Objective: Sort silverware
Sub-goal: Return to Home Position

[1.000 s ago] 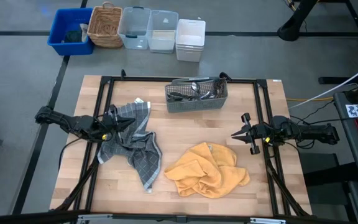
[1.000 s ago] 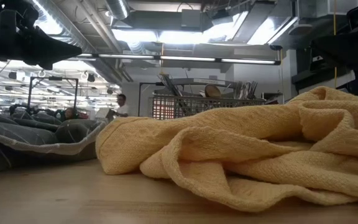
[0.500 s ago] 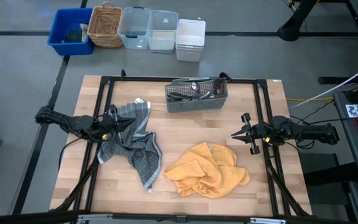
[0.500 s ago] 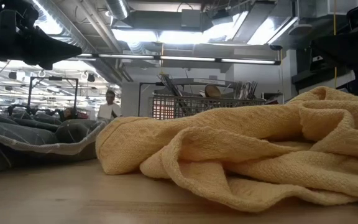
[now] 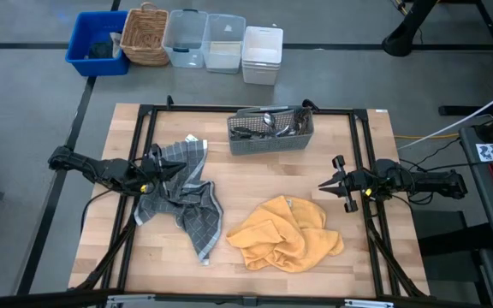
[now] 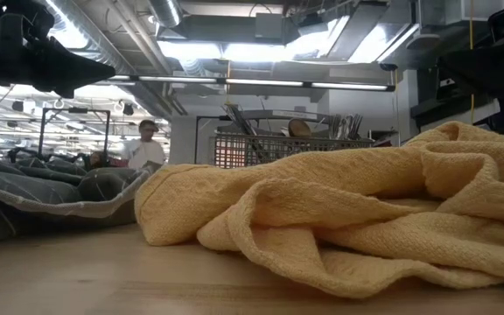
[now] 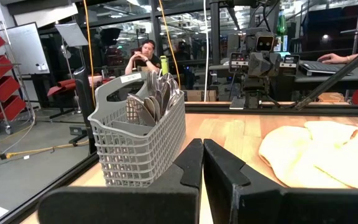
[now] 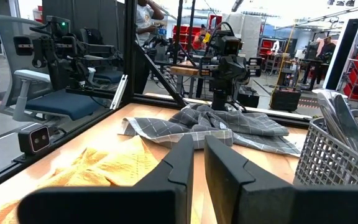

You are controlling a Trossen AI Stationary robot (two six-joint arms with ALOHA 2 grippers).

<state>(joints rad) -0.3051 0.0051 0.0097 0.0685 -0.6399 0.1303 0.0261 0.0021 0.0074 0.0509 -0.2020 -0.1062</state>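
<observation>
The silverware (image 5: 268, 122) stands handle-down in a grey mesh caddy (image 5: 270, 142) at the table's far middle; both also show in the left wrist view, silverware (image 7: 157, 96) in caddy (image 7: 138, 149). My left gripper (image 5: 181, 168) hovers shut and level above a crumpled grey checked cloth (image 5: 182, 197) at the table's left. My right gripper (image 5: 321, 184) hovers level at the right, its fingers (image 8: 182, 155) a narrow gap apart with nothing between them. A crumpled yellow cloth (image 5: 285, 233) lies at the near middle.
A black rail frame (image 5: 148, 120) borders the table. Beyond the far edge on the floor stand a blue bin (image 5: 97, 43), a wicker basket (image 5: 144, 34), clear tubs (image 5: 204, 38) and a white tub (image 5: 262, 53). Bare wood (image 5: 255, 180) lies between caddy and cloths.
Both arms and everything on the table have kept still. A person far behind the table has walked a little way across the room.
</observation>
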